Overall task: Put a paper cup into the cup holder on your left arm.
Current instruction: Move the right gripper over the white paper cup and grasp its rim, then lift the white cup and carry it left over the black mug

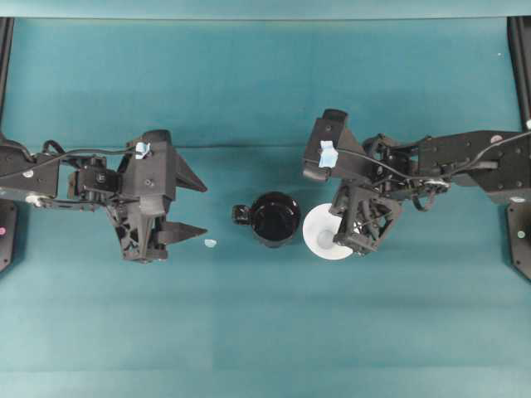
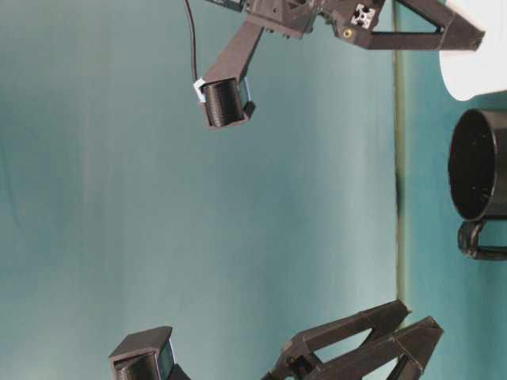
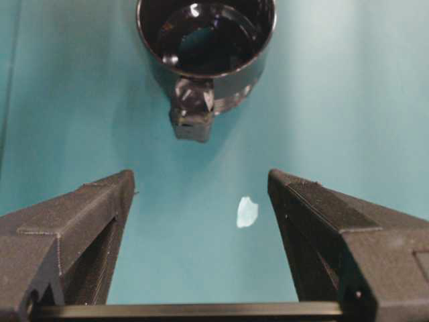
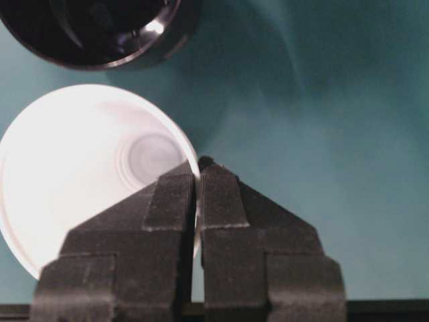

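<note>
Two robot arms over a teal table (image 1: 265,332), right gripper (image 4: 197,164) pinched on the white paper cup's (image 1: 319,230) rim, black cup holder (image 1: 274,219) just beside it, left gripper (image 1: 192,207) spread wide, holding nothing.

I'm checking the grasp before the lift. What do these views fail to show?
- White tapered paper cup: overhead, the right gripper hides its right side; table-level, the edge crops it.
- Cup rim between the shut jaws: right wrist view, fingers cover it.
- Glossy black cup holder: cropped there.
</note>
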Controlling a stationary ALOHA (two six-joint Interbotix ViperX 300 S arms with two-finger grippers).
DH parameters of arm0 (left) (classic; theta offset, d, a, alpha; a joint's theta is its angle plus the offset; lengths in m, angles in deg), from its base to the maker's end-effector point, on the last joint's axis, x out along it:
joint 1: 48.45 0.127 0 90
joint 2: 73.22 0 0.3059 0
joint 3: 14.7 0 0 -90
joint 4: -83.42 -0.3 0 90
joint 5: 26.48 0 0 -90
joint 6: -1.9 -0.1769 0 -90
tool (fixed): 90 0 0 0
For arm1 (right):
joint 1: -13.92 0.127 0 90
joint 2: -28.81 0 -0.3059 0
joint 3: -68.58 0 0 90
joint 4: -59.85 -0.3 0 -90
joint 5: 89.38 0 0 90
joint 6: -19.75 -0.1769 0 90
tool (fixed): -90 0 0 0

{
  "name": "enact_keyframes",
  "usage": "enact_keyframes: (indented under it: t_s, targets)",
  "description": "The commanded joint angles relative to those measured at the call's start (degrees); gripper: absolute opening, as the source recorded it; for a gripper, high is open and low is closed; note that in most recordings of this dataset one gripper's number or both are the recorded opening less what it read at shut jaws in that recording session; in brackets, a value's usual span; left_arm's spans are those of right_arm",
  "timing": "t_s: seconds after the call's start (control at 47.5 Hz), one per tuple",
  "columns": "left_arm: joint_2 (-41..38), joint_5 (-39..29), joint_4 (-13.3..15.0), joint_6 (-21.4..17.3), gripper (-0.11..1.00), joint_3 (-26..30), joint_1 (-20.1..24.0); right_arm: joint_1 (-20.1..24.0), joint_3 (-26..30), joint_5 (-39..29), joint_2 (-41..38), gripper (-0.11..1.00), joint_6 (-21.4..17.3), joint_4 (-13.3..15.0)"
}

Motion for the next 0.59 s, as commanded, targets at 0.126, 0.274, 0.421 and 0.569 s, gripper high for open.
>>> enact_keyframes:
  t_s: [0.126,0.274,0.421,0.569]
  targets:
    - [0.3,0.5,0.0,0.0,0.83,1.1,0.0,0.3,1.8,-1.5,1.2,-0.02,-0.7,-1.1]
    - [0.3,0.5,-0.1,0.1,0.83,1.1,0.0,0.3,3.6,-5.9,2.4,-0.02,-0.7,-2.7]
    - [0.3,0.5,-0.1,0.0,0.83,1.1,0.0,0.3,6.3,-11.9,4.3,-0.02,-0.7,-4.0]
    - [0.3,0.5,-0.1,0.1,0.83,1.1,0.0,0.3,9.5,-16.0,5.2,-0.02,-0.7,-4.3]
